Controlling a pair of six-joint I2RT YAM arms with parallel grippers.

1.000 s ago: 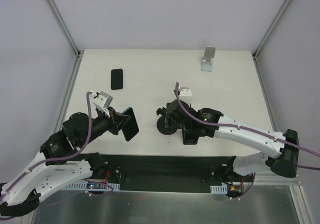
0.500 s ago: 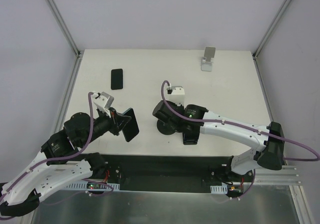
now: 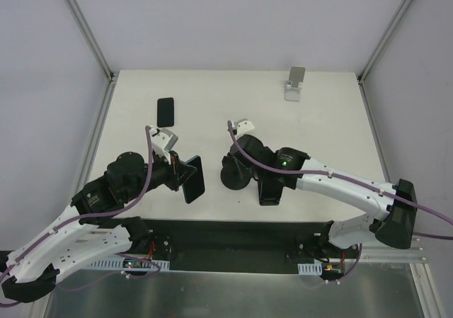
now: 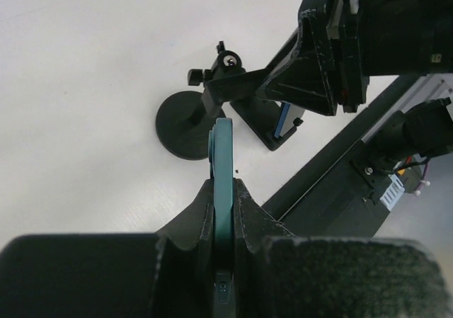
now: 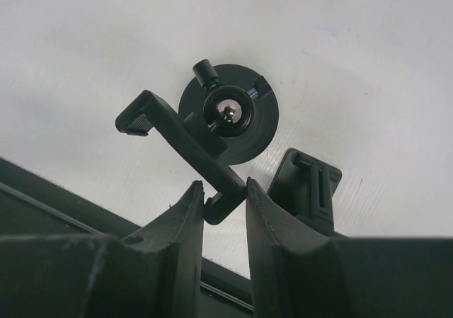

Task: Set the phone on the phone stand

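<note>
My left gripper point(image 3: 182, 175) is shut on a dark phone point(image 3: 193, 179) and holds it upright on edge, above the table, just left of the black phone stand point(image 3: 234, 177). In the left wrist view the phone point(image 4: 224, 155) is a thin teal edge between the fingers point(image 4: 248, 212), pointing at the stand's round base point(image 4: 182, 120). My right gripper point(image 3: 243, 166) is over the stand. In the right wrist view its jaws point(image 5: 225, 192) close around the lower end of the stand's clamp arm point(image 5: 185, 144), above the round base point(image 5: 258, 120).
A second black phone point(image 3: 165, 112) lies flat at the back left. A silver stand point(image 3: 295, 83) is at the back right. A loose black bracket point(image 3: 271, 190) lies beside the black stand, near the table's front edge; it also shows in the right wrist view point(image 5: 308, 187).
My left gripper has moved right and a little forward with the phone, closer to the black stand. My right wrist has shifted and turned over the stand.
</note>
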